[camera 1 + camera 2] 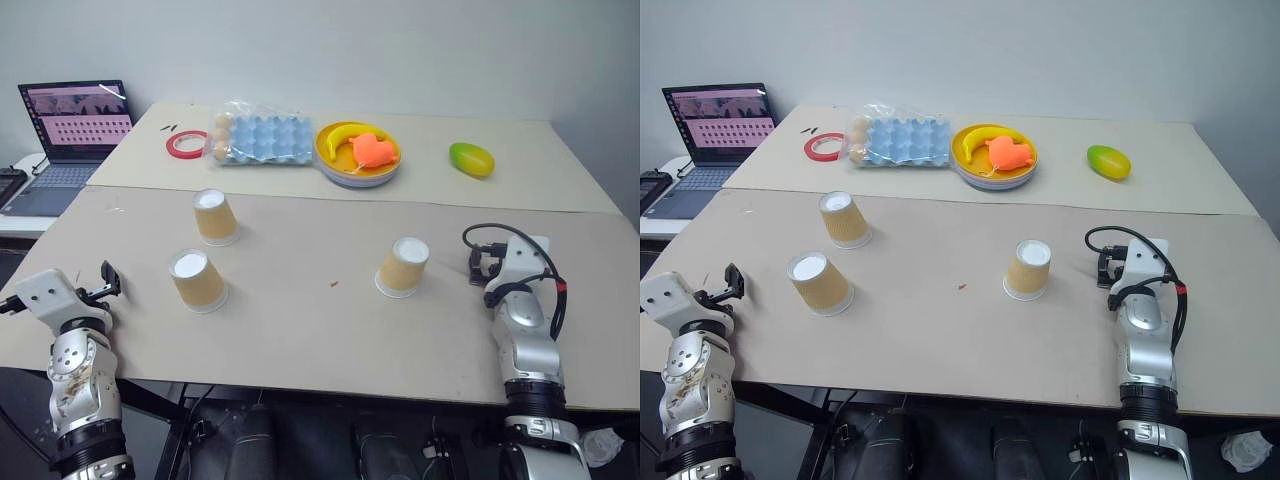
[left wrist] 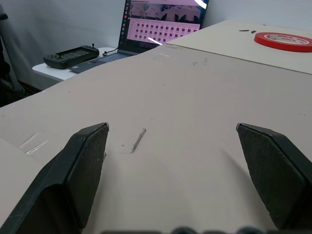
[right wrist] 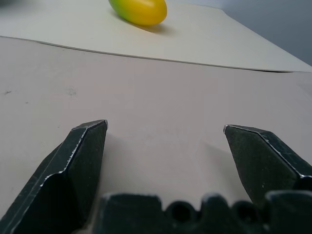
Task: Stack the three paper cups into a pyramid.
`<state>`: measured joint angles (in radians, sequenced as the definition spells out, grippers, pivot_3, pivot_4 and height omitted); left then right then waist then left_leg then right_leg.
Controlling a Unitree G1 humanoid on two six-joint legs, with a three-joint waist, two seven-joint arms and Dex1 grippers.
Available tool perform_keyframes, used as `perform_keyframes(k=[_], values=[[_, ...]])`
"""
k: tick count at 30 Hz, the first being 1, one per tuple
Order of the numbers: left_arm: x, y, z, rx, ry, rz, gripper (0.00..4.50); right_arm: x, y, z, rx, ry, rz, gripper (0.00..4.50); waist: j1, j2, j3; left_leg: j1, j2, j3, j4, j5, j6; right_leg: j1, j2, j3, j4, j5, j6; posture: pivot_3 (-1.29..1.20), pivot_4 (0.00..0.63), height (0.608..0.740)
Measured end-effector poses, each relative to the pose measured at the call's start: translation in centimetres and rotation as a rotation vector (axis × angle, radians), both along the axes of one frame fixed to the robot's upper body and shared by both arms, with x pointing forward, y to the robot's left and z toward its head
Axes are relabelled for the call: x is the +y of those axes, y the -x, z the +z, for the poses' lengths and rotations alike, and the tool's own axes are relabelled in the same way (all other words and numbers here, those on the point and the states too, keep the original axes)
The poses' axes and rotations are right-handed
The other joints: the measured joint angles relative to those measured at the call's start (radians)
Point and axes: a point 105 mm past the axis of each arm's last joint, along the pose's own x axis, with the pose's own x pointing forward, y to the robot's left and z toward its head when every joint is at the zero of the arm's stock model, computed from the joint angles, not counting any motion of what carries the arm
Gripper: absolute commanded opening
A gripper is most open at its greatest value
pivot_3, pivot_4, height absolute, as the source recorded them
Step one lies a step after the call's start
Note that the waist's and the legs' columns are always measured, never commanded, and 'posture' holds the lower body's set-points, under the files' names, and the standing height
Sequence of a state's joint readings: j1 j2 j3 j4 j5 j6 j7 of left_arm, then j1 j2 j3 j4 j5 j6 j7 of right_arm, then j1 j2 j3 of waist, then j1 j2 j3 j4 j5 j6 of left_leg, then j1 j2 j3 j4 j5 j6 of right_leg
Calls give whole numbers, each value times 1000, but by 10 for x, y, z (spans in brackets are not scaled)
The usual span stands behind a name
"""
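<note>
Three paper cups stand upside down, white bases up, on the near tan board (image 1: 320, 330). One cup (image 1: 215, 216) is at the back left, a second cup (image 1: 197, 280) is just in front of it, and the third cup (image 1: 403, 266) is right of centre. My left gripper (image 1: 105, 280) hovers low at the board's left edge, a short way left of the front cup, open and holding nothing (image 2: 170, 141). My right gripper (image 1: 480, 265) rests low to the right of the third cup, also open and empty (image 3: 165, 131). Neither gripper touches a cup.
On the far board lie a red tape ring (image 1: 186, 144), a blue egg carton in plastic (image 1: 260, 137), a yellow plate (image 1: 335, 165) with a banana and an orange toy, and a green-yellow mango (image 1: 471, 158). A laptop (image 1: 75, 125) sits at the far left.
</note>
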<state>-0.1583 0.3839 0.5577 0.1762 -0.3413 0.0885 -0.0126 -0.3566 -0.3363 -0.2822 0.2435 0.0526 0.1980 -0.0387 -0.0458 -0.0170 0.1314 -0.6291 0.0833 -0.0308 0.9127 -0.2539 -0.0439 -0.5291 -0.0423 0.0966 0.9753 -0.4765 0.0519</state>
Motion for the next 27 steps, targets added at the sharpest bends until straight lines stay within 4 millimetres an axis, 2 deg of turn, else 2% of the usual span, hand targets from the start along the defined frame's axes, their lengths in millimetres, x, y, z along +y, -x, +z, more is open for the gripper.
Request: perform_keyframes(k=[2, 5, 7, 8, 10, 13, 14, 16, 19, 20, 22, 24, 26, 27], values=[[0, 0, 0, 1, 0, -2, 4500, -2, 1, 0, -3, -4, -10, 4488, 0, 0, 0, 0, 0, 0, 0, 0, 0, 0, 0, 0, 0, 0, 0, 0, 150, 645], [-10, -11, -2, 14, -1, -47, 4500, -41, 15, 3, -58, -223, -340, 4488, 16, 7, -2, -4, 0, 1, 2, 0, 0, -2, -1, 0, 1, 0, 2, 0, 150, 645], [-10, -11, -3, 17, 0, -51, 4500, -51, 18, 6, -105, -352, -408, 4488, 19, 11, -1, -6, 0, 3, 2, 0, 0, -3, -1, 1, 2, 0, 5, 0, 150, 645], [-10, -11, -4, 20, -1, -51, 4500, -50, 15, 14, -146, -416, -389, 4488, 17, 14, -1, -8, 0, 3, 2, 0, 0, -3, -1, 1, 3, -1, 5, 0, 150, 645], [-9, -11, -5, 27, -1, -50, 4500, -28, 1, 35, -225, -530, -227, 4488, 10, 18, 1, -9, 0, 3, 0, 0, 0, -5, -1, 2, 5, -1, 4, 0, 150, 645], [-17, -15, -6, 29, -5, -82, 4500, 39, -16, 93, -352, -655, 253, 4488, -1, 23, 3, -5, 0, 2, -3, 0, 0, -2, 0, 1, 6, -2, 3, 0, 150, 645], [-18, -16, -6, 28, -4, -87, 4500, 51, -14, 105, -374, -663, 351, 4488, -1, 23, 3, -4, 0, 2, -3, 0, 0, -1, 0, 0, 6, -2, 3, 0, 150, 645], [-21, -17, -7, 25, -3, -98, 4500, 99, 7, 139, -409, -666, 736, 4488, 3, 24, 3, -4, -1, 1, -5, 0, 1, 1, -1, -1, 3, -2, 3, 0, 150, 645], [-25, -18, -6, 20, -3, -109, 4500, 143, 49, 161, -374, -597, 1172, 4488, 8, 24, 4, -4, -1, 1, -6, -1, 1, 3, -1, -1, -2, -2, 3, 0, 150, 645], [-26, -19, -6, 20, -2, -115, 4500, 157, 72, 168, -343, -554, 1365, 4488, 10, 24, 4, -4, -1, 1, -6, -1, 1, 3, -1, -1, -3, -2, 3, 0, 150, 645], [-28, -20, -7, 23, 0, -120, 4500, 175, 110, 175, -275, -461, 1655, 4488, 8, 24, 4, -3, -1, 1, -6, -1, 1, 4, -1, -1, -3, -2, 4, 0, 150, 645], [-28, -20, -8, 26, 0, -124, 4500, 192, 138, 168, -127, -299, 1865, 4488, 8, 23, 4, 0, -1, 0, -7, -1, 1, 5, -1, -1, -5, -2, 3, 0, 150, 645], [-30, -21, -9, 29, 1, -130, 4500, 203, 147, 150, 33, -133, 1930, 4488, 8, 22, 5, 4, -1, 0, -10, -1, 1, 4, -1, -2, -9, -2, 3, 0, 150, 645], [-31, -21, -9, 29, 0, -138, 4500, 209, 148, 127, 176, 27, 1939, 4488, 8, 22, 5, 7, 0, 1, -11, -1, 1, 5, -1, -2, -12, -2, 3, 0, 150, 645]])
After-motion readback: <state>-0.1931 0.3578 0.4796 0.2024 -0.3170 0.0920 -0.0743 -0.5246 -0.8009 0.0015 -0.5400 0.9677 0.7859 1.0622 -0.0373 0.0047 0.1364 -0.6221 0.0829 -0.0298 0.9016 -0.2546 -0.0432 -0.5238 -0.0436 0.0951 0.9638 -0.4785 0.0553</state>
